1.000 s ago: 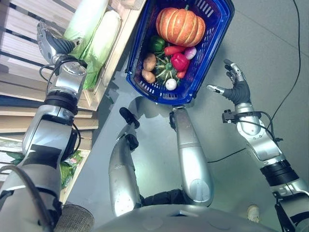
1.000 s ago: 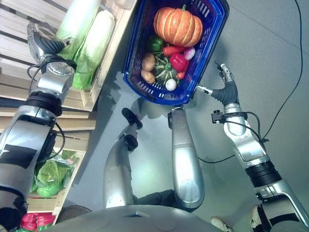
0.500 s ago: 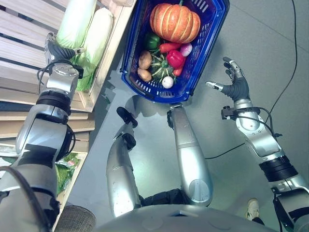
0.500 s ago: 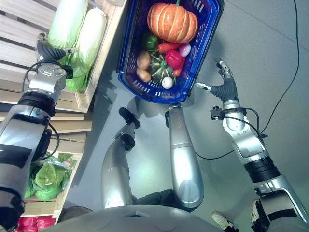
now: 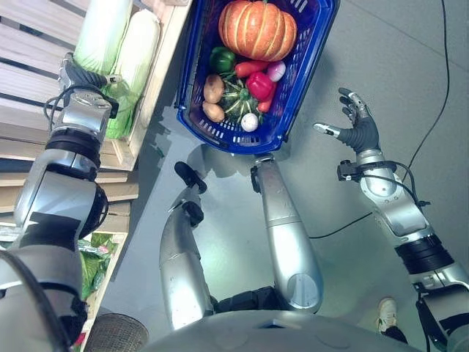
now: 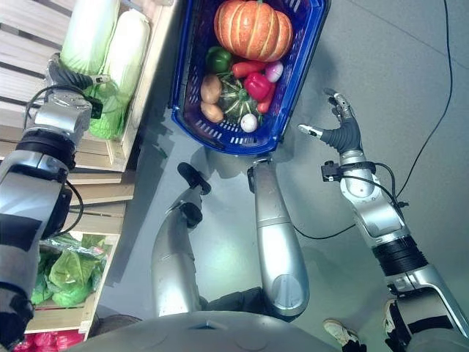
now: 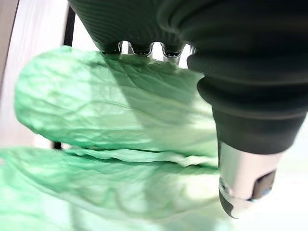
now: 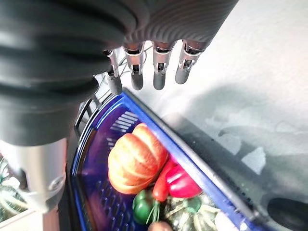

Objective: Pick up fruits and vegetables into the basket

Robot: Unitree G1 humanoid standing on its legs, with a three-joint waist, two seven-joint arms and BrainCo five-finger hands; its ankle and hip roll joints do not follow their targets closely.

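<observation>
now our left hand (image 5: 79,76) has pushed further down onto the napa cabbages (image 5: 135,55) in the wooden crate (image 5: 150,103), fingers spread along the outer side of one cabbage, grip unclear. our right hand (image 5: 357,129) still hovers spread open, empty, beside the blue basket (image 5: 304,77) holding the pumpkin (image 5: 257,29).

Basket (image 5: 297,88): deep blue plastic, slotted walls. Pumpkin (image 5: 256,29): orange, ribbed with darker grooves. Bell pepper (image 5: 259,84): glossy red. Second pepper (image 5: 220,58): dark green. Small squash (image 5: 236,100): dark green, pale stripes. Potatoes (image 5: 213,88): brown. Round vegetable (image 5: 249,122): white. Cabbages (image 5: 121,51): pale green to white, veined leaves. Crate (image 5: 157,81): light bare wood. Floor (image 5: 381,73): grey.
</observation>
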